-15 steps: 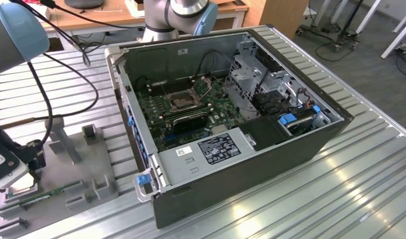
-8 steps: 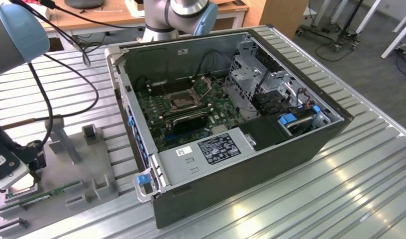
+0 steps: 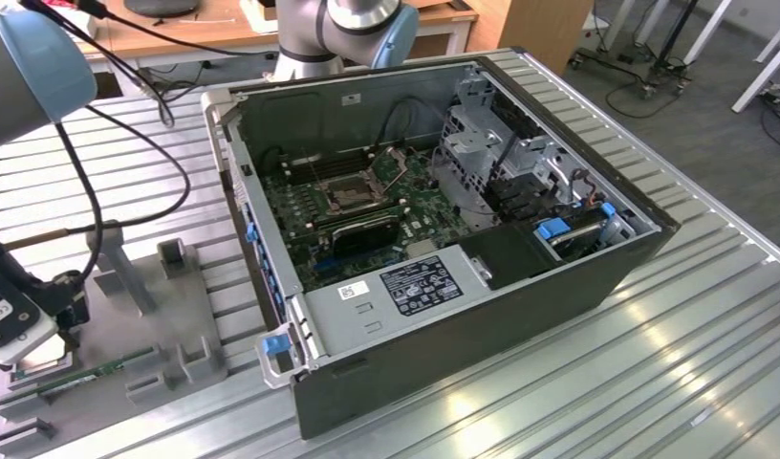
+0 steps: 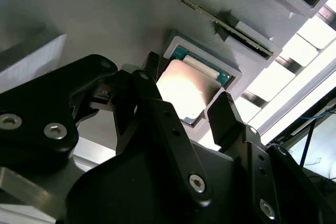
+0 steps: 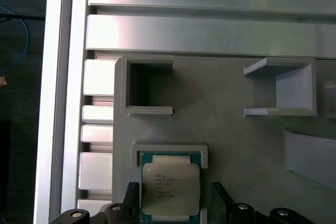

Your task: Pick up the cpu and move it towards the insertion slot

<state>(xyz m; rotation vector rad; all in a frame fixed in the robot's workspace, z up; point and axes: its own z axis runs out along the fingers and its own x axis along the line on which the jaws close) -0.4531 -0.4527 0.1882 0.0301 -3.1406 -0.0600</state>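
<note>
Slatted metal surface carries a grey tray; your cpu lies flat in a square recess there. Jaws stand open, straddling it, gripping nothing. Judged light, stiff, thin and easily damaged: take it by opposite edges. Insertion slot is well apart, inside the computer case.

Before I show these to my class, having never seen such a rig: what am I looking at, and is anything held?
It is one robot arm with a two-fingered gripper. The exterior view looks from off the arm at a slatted metal table bearing an open computer case and a grey holder. Both wrist views ride on the arm. The gripper is open, straddling the cpu, which lies in the holder's recess. Nothing is held. The insertion slot sits inside the case.
</note>
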